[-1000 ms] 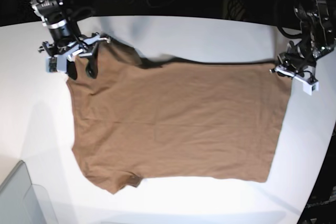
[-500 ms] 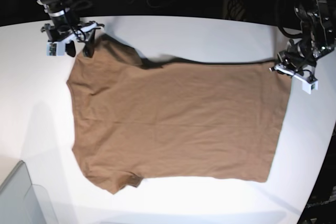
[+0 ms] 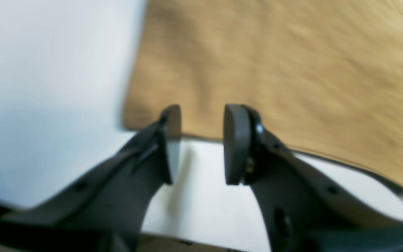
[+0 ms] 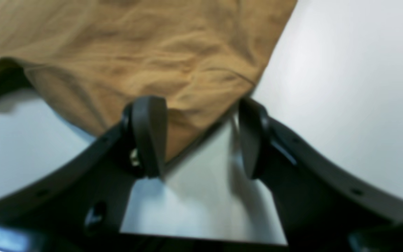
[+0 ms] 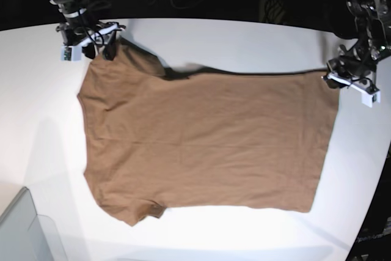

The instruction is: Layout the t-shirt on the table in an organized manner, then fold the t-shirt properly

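The plain brown short-sleeved cotton t-shirt (image 5: 204, 142) is lying spread out pretty flat on the big smooth white bench (image 5: 244, 41), only a few soft wrinkles in it.

The left end effector (image 3: 201, 143) has its jaws apart with nothing between them, just bare bench showing through the gap. The shirt's straight edge and one corner sit right past its fingertips (image 3: 236, 140), and the cloth runs off ahead and to one side of it. That view's blurry, so I can't say whether the tips touch the fabric.

The right end effector (image 4: 198, 136) is spread wide too and isn't pinching anything. A rumpled corner of the shirt reaches in between its pads (image 4: 149, 133), draped by one of them, with white bench under the other.
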{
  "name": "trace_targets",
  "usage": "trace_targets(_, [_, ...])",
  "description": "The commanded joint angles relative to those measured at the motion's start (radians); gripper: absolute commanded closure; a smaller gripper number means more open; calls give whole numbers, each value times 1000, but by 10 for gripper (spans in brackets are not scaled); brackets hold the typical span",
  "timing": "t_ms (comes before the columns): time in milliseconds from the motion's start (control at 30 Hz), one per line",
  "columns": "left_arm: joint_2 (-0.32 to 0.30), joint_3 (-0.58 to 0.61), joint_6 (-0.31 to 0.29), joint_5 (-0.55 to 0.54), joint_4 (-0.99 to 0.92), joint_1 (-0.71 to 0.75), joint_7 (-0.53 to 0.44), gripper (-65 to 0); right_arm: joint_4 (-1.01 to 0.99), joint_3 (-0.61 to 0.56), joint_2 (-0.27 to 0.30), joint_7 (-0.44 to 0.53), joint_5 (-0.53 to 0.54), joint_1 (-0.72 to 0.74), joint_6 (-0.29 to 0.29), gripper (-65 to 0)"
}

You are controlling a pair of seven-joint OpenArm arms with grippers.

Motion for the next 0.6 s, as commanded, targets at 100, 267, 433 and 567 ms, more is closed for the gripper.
trace_targets(100, [-11,-52,0,-11,-44,-7,-6,-192,18,1,3,21,19,-28,8,-351])
trace_targets(267, [-21,-72,0,-11,-133,-16,-25,-229,15,1,3,23,17,-29,8,-390])
trace_targets(433, [-8,-70,0,89,-148,-19,-80,-282,10,1,3,23,16,-22,8,-390])
trace_targets(567, [22,-21,0,192,-150,-42,-104,-285,9,1,3,23,14,-20,8,-390])
